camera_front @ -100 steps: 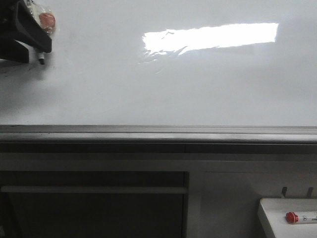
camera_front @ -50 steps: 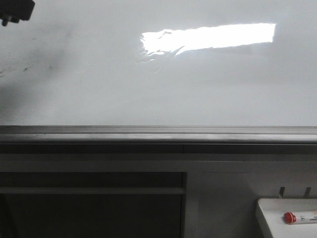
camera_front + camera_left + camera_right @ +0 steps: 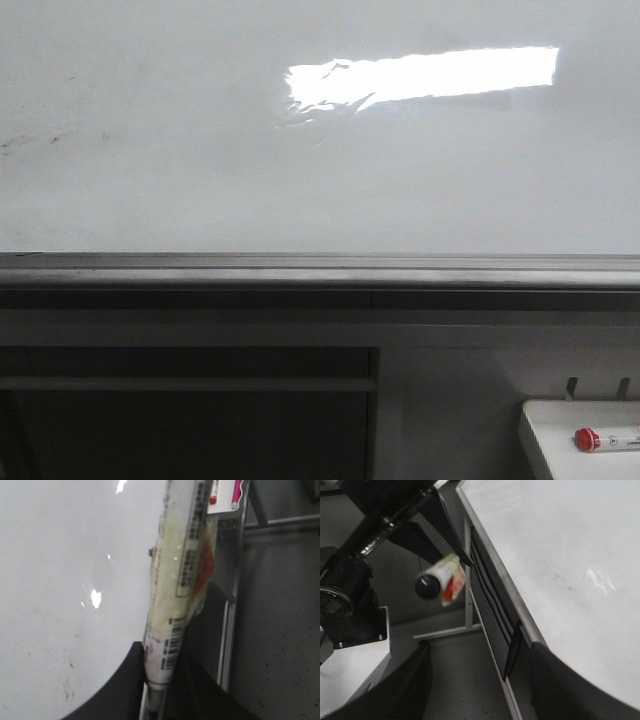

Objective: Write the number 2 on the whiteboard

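The whiteboard fills the upper front view, glossy white with faint dark smudges at its left and a grey rail below. No number 2 shows on it. Neither gripper is in the front view. In the left wrist view my left gripper is shut on a marker wrapped in yellowish tape, held just off the whiteboard. In the right wrist view my right gripper is open and empty, beside the whiteboard's edge. The left arm and its marker show there too.
A small white tray with a red-capped marker sits at the lower right, below the board. It also shows in the left wrist view. A dark cabinet with a bar lies under the rail.
The left gripper with its marker has moved up and to the left, out of the front view. The board's surface looks the same.
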You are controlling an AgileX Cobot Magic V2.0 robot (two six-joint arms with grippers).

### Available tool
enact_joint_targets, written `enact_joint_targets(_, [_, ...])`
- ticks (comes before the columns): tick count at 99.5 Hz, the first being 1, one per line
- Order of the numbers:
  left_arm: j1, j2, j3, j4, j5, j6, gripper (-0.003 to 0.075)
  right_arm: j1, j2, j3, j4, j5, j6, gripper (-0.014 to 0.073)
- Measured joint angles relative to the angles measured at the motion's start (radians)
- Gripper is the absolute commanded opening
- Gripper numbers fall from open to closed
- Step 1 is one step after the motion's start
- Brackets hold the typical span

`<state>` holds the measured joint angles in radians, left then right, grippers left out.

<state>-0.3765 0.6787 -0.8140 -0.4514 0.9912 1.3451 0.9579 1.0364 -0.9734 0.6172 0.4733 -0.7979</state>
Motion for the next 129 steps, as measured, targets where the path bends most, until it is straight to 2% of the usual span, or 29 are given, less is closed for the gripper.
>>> enact_joint_targets(22, [0.000,-0.026,0.000,0.011,0.012,0.009,-0.0020,0.157,0.145,-0.053,-0.010,-0.159,-0.011,0.0381])
enact_joint_targets(48, [0.000,-0.026,0.000,-0.019,0.015,0.011,-0.0020,0.184,0.222,-0.056,-0.010,-0.268,-0.011,0.0366])
enact_joint_targets(58, [0.000,-0.026,0.000,-0.020,0.015,0.011,-0.0020,0.186,0.228,-0.056,-0.005,-0.273,-0.011,0.0288])
enact_joint_targets(92, [0.000,-0.027,0.000,-0.032,0.024,0.005,-0.0020,0.186,0.228,-0.056,0.040,-0.271,-0.023,-0.0074])
enact_joint_targets(106, [0.000,-0.027,0.000,-0.030,0.025,0.005,-0.0015,0.186,0.228,-0.056,0.044,-0.267,-0.027,-0.0078])
enact_joint_targets(115, [0.000,-0.027,0.000,-0.034,0.025,0.005,0.0071,0.186,0.228,-0.056,0.044,-0.267,-0.027,-0.0078])
enact_joint_targets(119, [0.000,-0.027,0.000,-0.039,0.025,0.005,0.0164,0.186,0.228,-0.056,0.045,-0.267,-0.027,-0.0078])
enact_joint_targets(120, [0.000,-0.027,0.000,-0.041,0.025,0.005,0.0164,0.186,0.228,-0.056,0.047,-0.267,-0.027,-0.0078])
enact_joint_targets(124, [0.000,-0.027,0.000,-0.067,0.020,0.005,0.0279,0.186,0.228,-0.058,0.054,-0.267,-0.025,-0.0078])
enact_joint_targets(129, [0.000,-0.027,-0.002,-0.123,0.017,0.001,0.0382,0.186,0.231,-0.058,0.062,-0.271,-0.023,-0.0078])
